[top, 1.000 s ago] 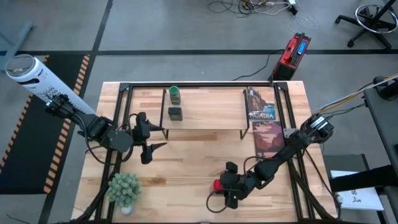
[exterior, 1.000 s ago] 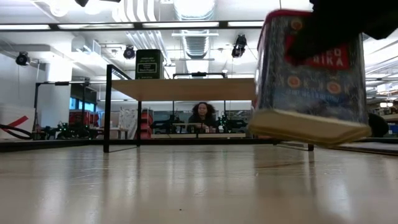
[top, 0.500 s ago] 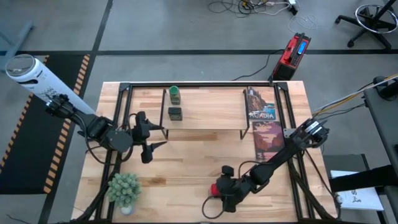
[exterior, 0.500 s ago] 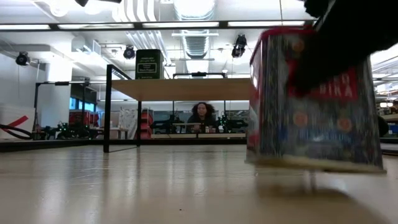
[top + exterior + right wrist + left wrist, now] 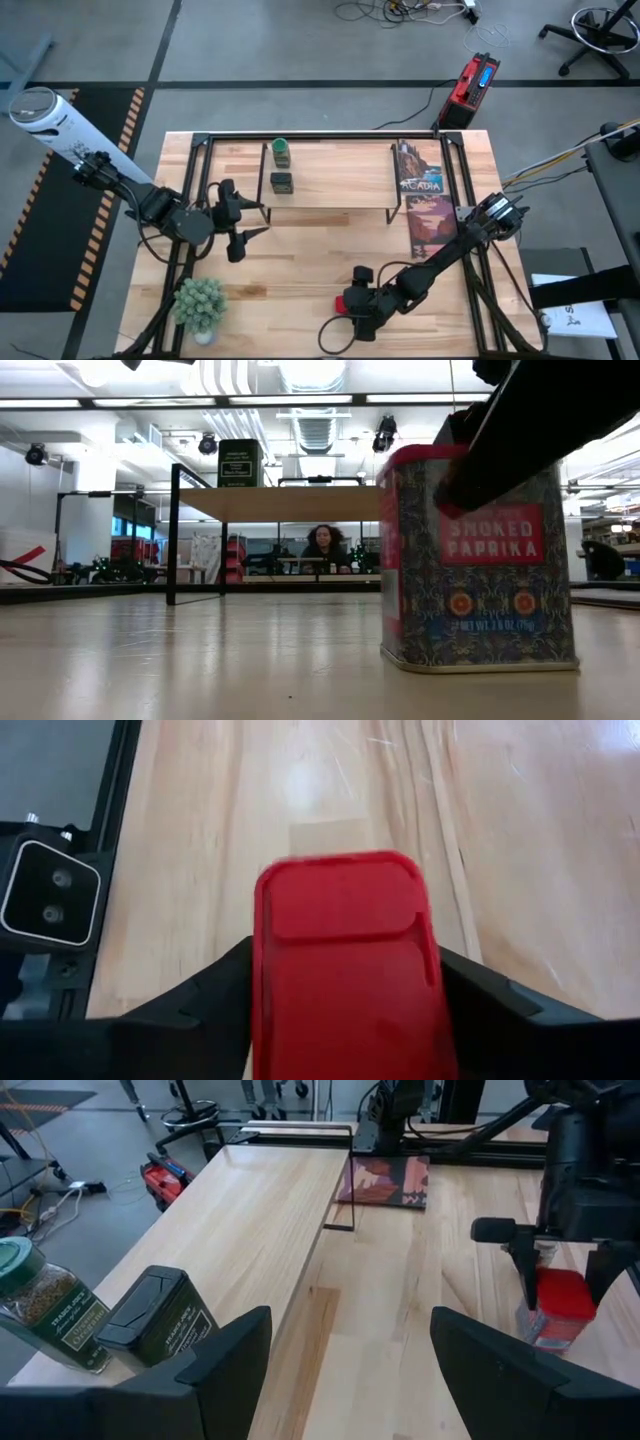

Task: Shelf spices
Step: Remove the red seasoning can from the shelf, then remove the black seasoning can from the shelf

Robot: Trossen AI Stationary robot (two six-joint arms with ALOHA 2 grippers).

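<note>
Right gripper (image 5: pixel 352 303) low at the table's (image 5: pixel 300 260) front edge, fingers opening around the red tin (image 5: pixel 345 302). Left gripper (image 5: pixel 240 222) hovering just before the shelf (image 5: pixel 330 180), fingers spread.

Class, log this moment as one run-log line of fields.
task: shelf spices | right gripper: around red tin, tin upright on table | left gripper: open, by shelf | on shelf: green-capped jar, dark tin

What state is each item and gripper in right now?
red tin: upright on the table, lid closed, between the right gripper's fingers.
green-capped jar: upright on the shelf, capped.
dark tin: on the shelf, lid closed.
right gripper: around the red tin.
left gripper: open, empty, beside the shelf.
potted plant: upright on the table.
</note>
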